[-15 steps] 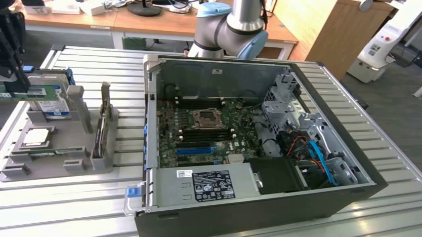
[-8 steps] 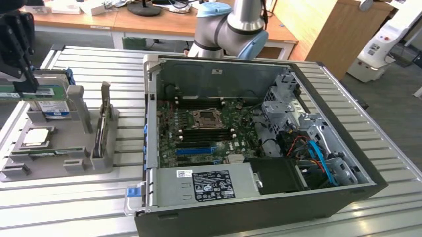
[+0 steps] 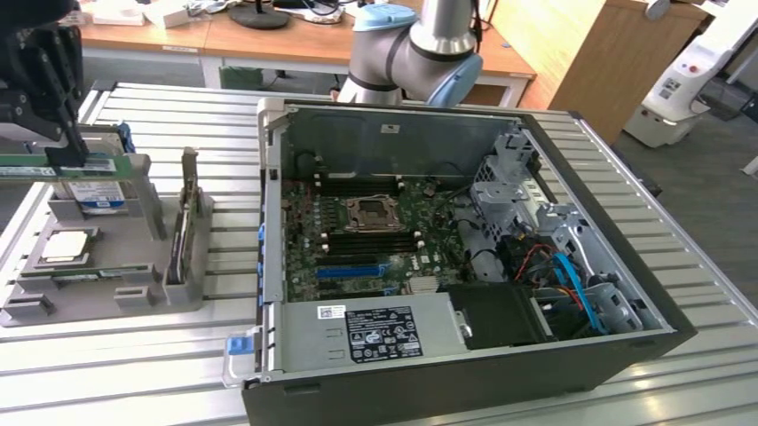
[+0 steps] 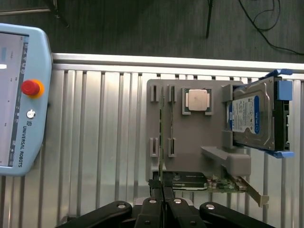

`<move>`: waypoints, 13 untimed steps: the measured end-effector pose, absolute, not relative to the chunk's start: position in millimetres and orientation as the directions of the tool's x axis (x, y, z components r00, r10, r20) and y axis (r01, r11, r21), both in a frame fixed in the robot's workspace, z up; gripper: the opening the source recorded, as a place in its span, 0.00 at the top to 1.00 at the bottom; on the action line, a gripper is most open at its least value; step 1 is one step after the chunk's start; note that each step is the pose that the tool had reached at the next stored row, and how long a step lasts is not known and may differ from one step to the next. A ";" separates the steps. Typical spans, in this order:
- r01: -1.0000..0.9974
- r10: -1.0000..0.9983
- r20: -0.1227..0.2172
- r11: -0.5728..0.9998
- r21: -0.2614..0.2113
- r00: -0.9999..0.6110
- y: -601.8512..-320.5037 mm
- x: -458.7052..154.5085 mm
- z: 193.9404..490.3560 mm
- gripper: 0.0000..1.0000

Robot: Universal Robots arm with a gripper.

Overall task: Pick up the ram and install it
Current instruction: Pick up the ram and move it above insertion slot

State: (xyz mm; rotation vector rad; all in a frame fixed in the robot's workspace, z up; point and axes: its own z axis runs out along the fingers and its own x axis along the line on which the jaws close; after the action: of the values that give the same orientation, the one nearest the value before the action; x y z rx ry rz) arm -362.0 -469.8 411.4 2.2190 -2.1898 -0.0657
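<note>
Gripper [image 4: 162, 195] is pinched tight on the ram [image 4: 161, 137], squeezing its flat faces so the stick hangs edge-on over the grey tray [image 4: 190, 147], at nine o'clock from the computer case [image 3: 391, 142] in the exterior view

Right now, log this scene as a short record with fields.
Held: long thin green circuit-board ram stick
Gripper: black gripper, shut on the ram stick, over the grey plastic holder
In holder: square silver CPU chip; blue-labelled silver hard drive
Case: open black computer case, on the exterior view's right
</note>
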 end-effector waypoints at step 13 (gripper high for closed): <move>-0.999 -1.000 -0.013 -0.014 0.046 0.013 -469.8 -342.1 411.5 0.88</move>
State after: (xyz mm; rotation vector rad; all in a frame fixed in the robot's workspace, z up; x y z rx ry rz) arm -342.1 -469.8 411.5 2.2189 -2.1897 -0.0657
